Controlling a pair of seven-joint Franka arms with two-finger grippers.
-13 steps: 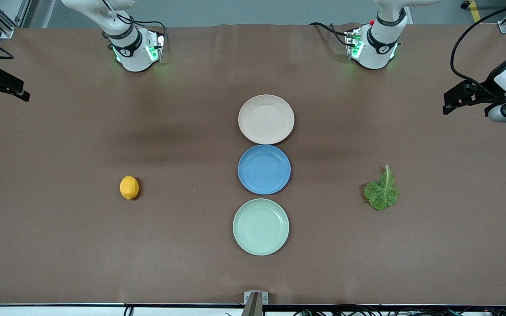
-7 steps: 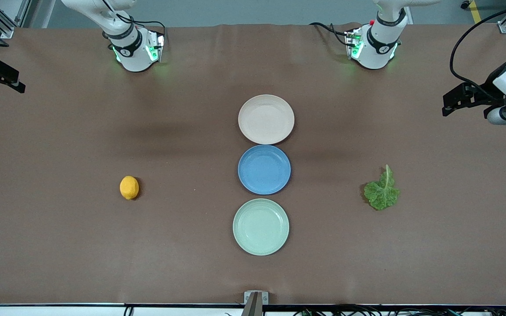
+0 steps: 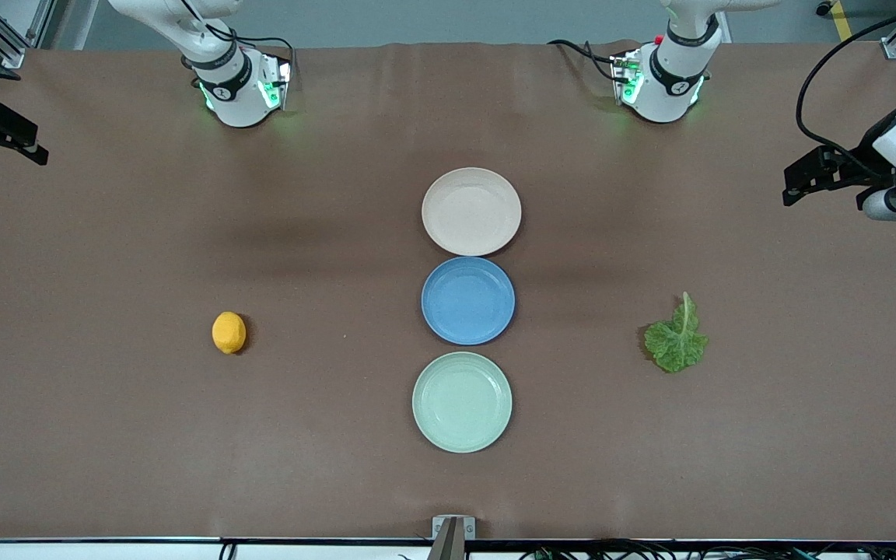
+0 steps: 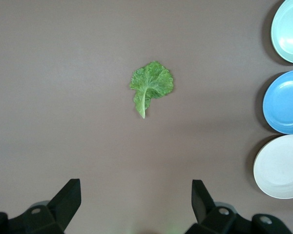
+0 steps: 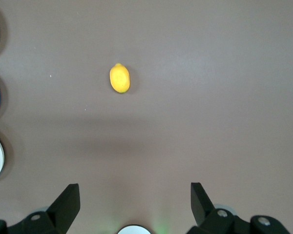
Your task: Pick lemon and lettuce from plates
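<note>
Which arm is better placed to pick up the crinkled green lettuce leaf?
Left. The crinkled green lettuce leaf lies toward the left arm's end of the table, and the left gripper, open, looks down on it; the right gripper faces the yellow-orange lemon.

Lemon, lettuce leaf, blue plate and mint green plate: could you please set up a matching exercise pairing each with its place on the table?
Things:
1. lemon
2. lettuce leaf
3. blue plate
4. mint green plate

Places:
A. between two other plates
B. on the bare table toward the left arm's end
C. plate nearest the front camera
D. on the bare table toward the right arm's end

Pairs: 1-D, 2-B, 3-A, 4-C
</note>
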